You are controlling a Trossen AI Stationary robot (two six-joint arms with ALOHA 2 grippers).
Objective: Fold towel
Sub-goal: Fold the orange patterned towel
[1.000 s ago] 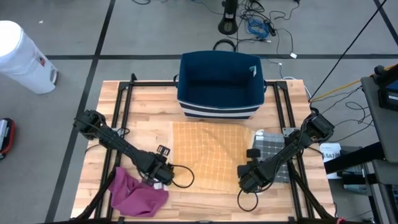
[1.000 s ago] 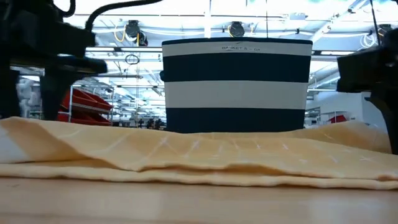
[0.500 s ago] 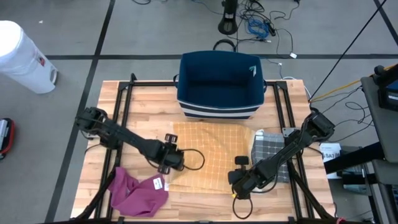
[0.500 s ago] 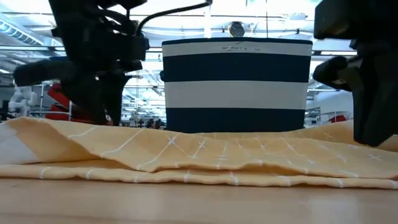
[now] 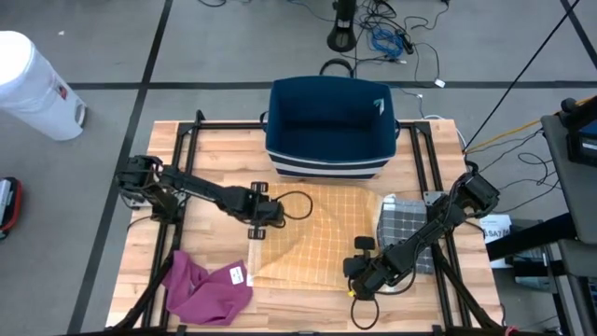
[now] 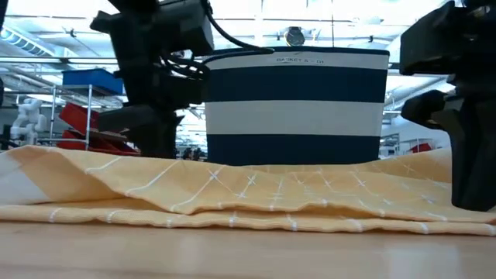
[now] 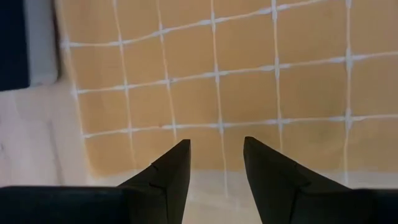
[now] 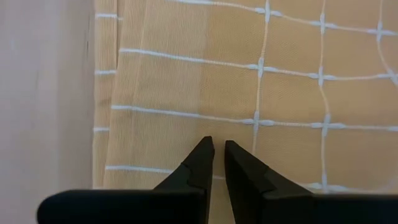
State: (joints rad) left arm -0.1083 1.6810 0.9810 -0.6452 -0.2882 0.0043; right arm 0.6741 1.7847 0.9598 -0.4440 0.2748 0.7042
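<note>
One yellow towel (image 5: 317,233) flat (long axis unclear).

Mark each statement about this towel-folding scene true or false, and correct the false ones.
1. The yellow grid-patterned towel lies on the wooden table. True.
2. The left gripper is clamped on the towel. False: its fingers stand apart above the cloth, holding nothing.
3. The navy striped fabric basket stands at the table's far edge. True.
4. The crumpled magenta cloth lies inside the basket. False: it lies on the table near the left arm's side.
5. The right gripper is wide open. False: its fingers are nearly together over the towel's edge.
</note>
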